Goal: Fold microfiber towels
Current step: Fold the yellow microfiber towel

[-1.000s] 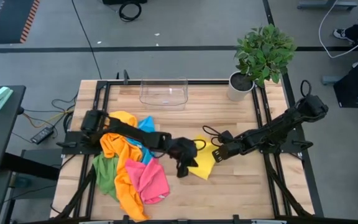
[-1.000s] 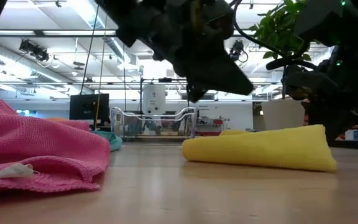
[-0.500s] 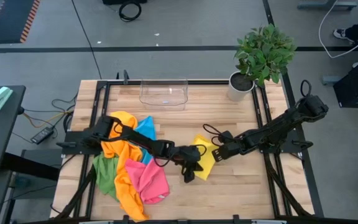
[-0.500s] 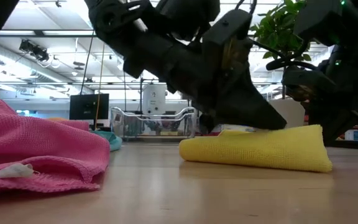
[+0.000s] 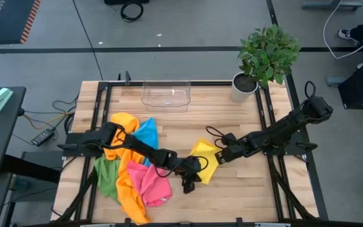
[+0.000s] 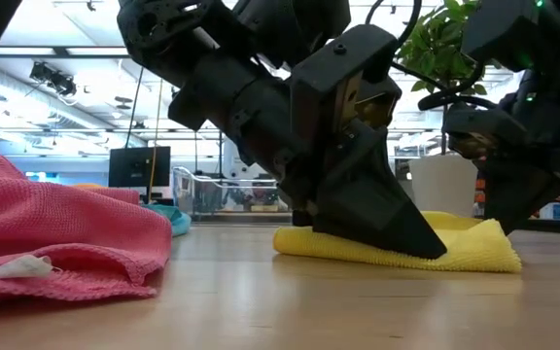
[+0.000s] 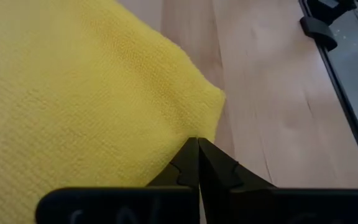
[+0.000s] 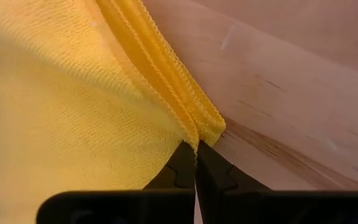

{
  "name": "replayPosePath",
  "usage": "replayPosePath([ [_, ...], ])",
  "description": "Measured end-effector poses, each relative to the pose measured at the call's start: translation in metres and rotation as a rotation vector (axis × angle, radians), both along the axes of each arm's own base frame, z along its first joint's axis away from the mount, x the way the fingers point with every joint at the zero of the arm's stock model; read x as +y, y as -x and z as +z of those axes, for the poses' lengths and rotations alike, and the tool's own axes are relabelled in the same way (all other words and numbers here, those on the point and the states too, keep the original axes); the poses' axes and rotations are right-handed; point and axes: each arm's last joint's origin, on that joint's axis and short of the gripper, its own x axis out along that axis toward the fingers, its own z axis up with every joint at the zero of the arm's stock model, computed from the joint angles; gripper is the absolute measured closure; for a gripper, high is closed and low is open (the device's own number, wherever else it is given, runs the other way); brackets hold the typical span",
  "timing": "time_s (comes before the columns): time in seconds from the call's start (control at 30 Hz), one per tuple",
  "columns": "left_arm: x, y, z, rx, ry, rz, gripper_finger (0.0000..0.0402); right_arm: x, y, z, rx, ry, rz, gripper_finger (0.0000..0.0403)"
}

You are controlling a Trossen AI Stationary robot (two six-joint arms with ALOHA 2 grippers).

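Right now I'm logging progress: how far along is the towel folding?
Early. No finished towel shows anywhere. In hand: the yellow towel, doubled over, with the right pincer shut on its edge and the closed left pincer pressing on it from above. Left: the pile of orange, pink, blue and green towels, all unfolded.

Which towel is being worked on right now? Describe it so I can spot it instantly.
Start at the potted plant, then look toward the table's middle. The yellow towel lies alone there, pinched by the right gripper, with the closed left gripper resting on it, apart from the colourful pile at the left.
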Motion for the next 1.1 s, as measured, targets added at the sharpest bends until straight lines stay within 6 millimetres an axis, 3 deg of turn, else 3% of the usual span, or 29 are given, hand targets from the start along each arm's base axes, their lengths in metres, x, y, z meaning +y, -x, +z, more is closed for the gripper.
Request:
replayPosePath([
  [0.47,0.030,-0.007,0.053,-0.154,0.023,0.036,0.0390,-0.001,-0.002,0.040,-0.116,0.047,0.021,0.0280],
  [0.67,0.050,-0.008,0.046,-0.077,0.020,0.092,0.0396,0.000,0.011,0.057,-0.174,0.052,-0.036,0.0238],
  [0.77,0.065,-0.009,0.043,-0.044,0.008,0.128,0.0392,0.019,0.008,0.064,-0.311,0.015,-0.023,0.0254],
  [0.93,0.087,-0.011,0.041,-0.020,0.002,0.180,0.0396,0.051,-0.003,0.055,-0.437,-0.004,0.027,0.0378],
  [1.1,0.104,-0.008,0.036,0.046,-0.013,0.214,0.0394,0.079,-0.023,0.030,-0.518,-0.093,0.039,0.0396],
])
